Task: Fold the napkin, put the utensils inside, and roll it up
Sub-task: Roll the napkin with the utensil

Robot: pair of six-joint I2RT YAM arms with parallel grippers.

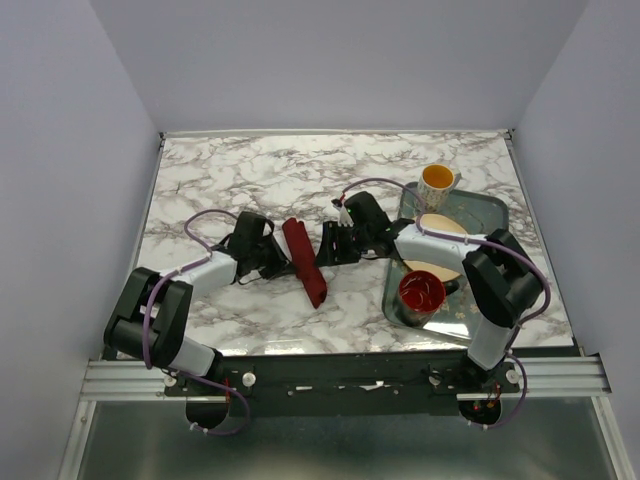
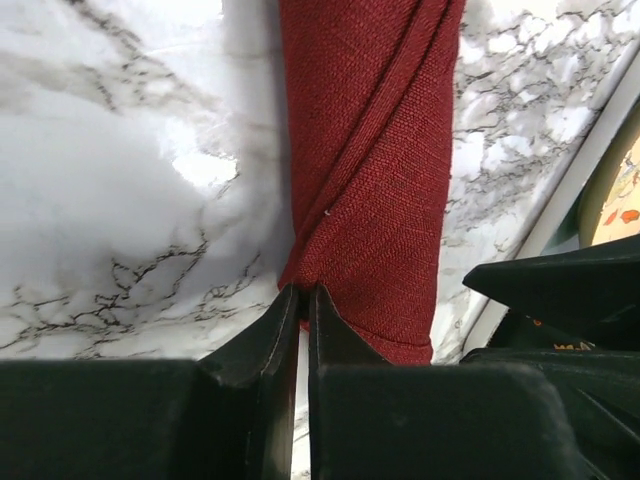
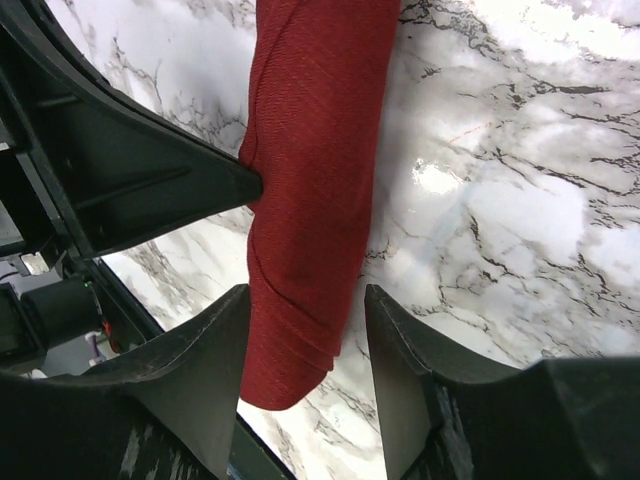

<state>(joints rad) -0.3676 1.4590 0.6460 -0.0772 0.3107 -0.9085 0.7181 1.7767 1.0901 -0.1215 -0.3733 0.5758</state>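
The left gripper (image 2: pixel 300 300) is seen with its jaws drawn almost together, only a thin slit being left between them. Their tips are set against the side of the napkin (image 2: pixel 370 180), and whether cloth is pinched there cannot be told. The right gripper (image 3: pixel 305 292) is held open, its fingers (image 3: pixel 200 380) both set to the right of the napkin; the cloth is touched by one finger, and a strip of the marble table (image 3: pixel 520 200) is left bare beside the other. The napkin is rolled into a long, narrow bundle, laid flat between the two grippers and stretched away ahead of both pairs of jaws. Behind the right gripper a tray (image 1: pixel 495 205) is seen, with a plate (image 1: pixel 440 265) and a red bowl (image 1: pixel 422 292) in it and a mug (image 1: pixel 437 180) at its far corner.
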